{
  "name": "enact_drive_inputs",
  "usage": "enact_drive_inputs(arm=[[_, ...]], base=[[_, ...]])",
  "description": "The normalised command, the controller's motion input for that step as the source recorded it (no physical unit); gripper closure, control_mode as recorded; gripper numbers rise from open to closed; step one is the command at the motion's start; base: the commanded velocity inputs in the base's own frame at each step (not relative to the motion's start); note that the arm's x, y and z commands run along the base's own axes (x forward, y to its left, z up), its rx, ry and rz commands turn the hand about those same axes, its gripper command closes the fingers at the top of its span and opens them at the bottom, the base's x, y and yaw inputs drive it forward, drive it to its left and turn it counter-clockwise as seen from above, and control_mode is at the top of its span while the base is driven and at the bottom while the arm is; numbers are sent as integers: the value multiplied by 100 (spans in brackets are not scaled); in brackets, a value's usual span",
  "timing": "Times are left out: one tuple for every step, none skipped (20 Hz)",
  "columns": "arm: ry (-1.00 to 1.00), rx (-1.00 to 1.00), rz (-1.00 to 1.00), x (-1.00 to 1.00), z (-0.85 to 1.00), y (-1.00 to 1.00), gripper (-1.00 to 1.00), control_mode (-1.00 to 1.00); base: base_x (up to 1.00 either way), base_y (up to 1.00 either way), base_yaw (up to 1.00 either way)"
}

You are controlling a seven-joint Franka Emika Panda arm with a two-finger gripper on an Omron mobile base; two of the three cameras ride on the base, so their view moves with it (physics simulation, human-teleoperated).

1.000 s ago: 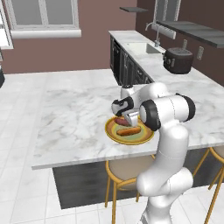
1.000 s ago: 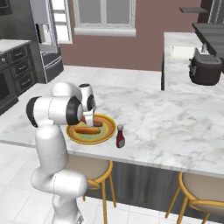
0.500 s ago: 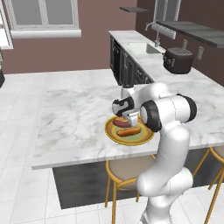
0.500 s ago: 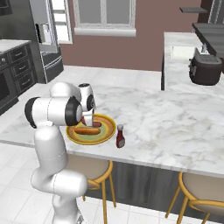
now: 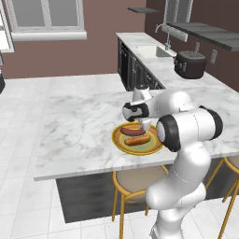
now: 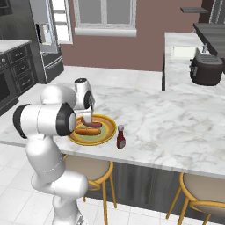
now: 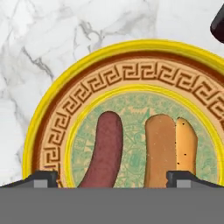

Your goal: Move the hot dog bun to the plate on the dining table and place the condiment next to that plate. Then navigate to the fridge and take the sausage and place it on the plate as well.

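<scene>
The two-finger end effector [image 7: 112,179] hangs just above the round yellow-olive plate with its patterned rim and greenish centre [image 7: 131,61]; its dark tips stand spread wide at the two sides of the hand view and grip nothing. Between and beyond them lie the dark red-brown rounded sausage [image 7: 105,151] and the orange-tan split hot dog bun [image 7: 170,148], side by side on the plate's centre and close together, which suits the task, since both belong there. The plate [image 5: 122,144] rests on the long white, grey-veined marble desk [image 5: 79,121], near the front edge, above the stools. The small red ketchup bottle with the white cap [image 6: 121,137] stands upright just beside the plate's rim [image 6: 110,134] and closer still to the desk's front edge; placed so, it counts as next to the plate without crowding the food. By my judgement all three things are where the task wants them, and only a clean withdrawal is left.

Room for that is best straight up, for the arm's forearm and hand [image 6: 85,99] lean over the plate's near side; a sideways sweep toward the bottle risks tipping it off the edge. Behind the plate the marble is bare and wide; the dark toaster [image 6: 205,70] on the far counter is well apart.
</scene>
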Motion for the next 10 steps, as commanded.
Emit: enact_drive_inputs(arm=[[-20,0,0,-34,57,0,-100,-100],[-22,0,0,-38,57,0,-100,-100],[-23,0,0,-39,59,0,-100,-100],[-23,0,0,-39,62,0,-100,-100],[-20,0,0,-34,64,0,-100,-100],[-21,0,0,-35,65,0,-100,-100],[-21,0,0,-35,64,0,-100,-100],[-21,0,0,-34,65,0,-100,-100],[-21,0,0,-35,64,0,-100,-100],[-22,0,0,-37,63,0,-100,-100]], base=[[0,0,0],[0,0,0],[0,0,0],[0,0,0],[0,0,0],[0,0,0],[0,0,0],[0,0,0],[0,0,0],[0,0,0]])
